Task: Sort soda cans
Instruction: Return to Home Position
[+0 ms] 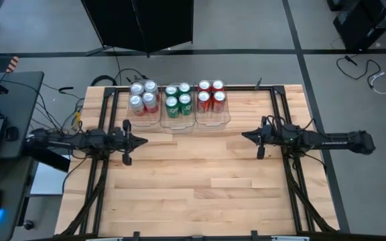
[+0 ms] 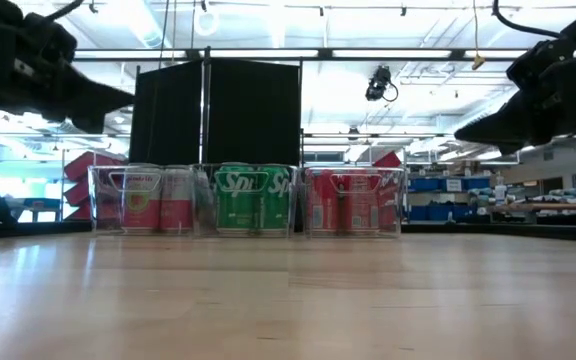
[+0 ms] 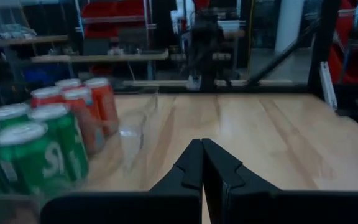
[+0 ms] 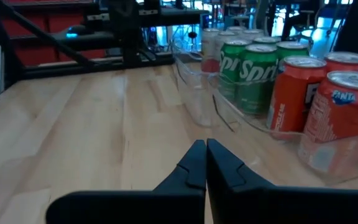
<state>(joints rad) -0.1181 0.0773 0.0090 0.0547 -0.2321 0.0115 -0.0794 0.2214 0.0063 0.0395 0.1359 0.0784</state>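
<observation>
- We are seeing three clear plastic bins [image 1: 177,124] standing in a row at the upper centre of the high view. They are holding four silver-white metal soda cans [image 1: 143,96] on the left, four green metal soda cans [image 1: 178,99] in the middle and four red metal soda cans [image 1: 211,95] on the right.
- The left gripper [image 1: 144,140] is hovering at centre left over the pale wooden table [image 1: 200,181], fingers pressed together, gripping nothing.
- The right gripper [image 1: 244,136] is hovering at centre right, likewise closed and empty.

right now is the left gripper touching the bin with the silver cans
Apart. The low view shows the left gripper hanging well above the bin, with open air between its tip and the bin's rim.
</observation>
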